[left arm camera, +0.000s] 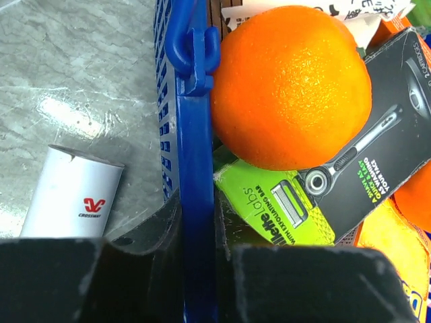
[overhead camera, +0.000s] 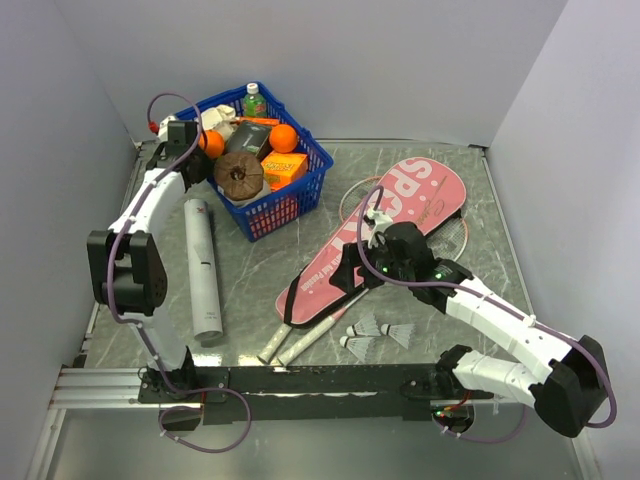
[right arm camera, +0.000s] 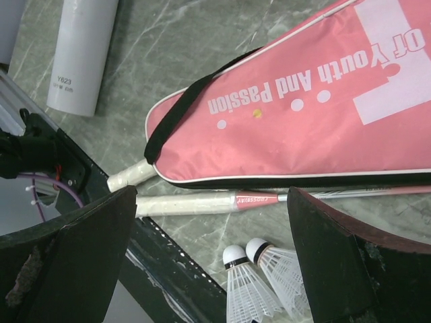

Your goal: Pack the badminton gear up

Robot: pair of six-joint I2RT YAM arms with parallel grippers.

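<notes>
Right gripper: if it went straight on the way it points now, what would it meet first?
Probably the whitish racket handle, which lies between the fingers of the open right gripper, just beside the pink bag edge. Depth is unclear, so it might clip the bag instead.

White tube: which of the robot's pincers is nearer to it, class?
Left. The left pincer clamps the rim of the blue basket, just past the far end of the white tube; the right pincer hovers open over the racket handles beside the pink bag, farther off.

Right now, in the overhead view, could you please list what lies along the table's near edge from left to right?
White tube, two racket handles, three shuttlecocks.
</notes>
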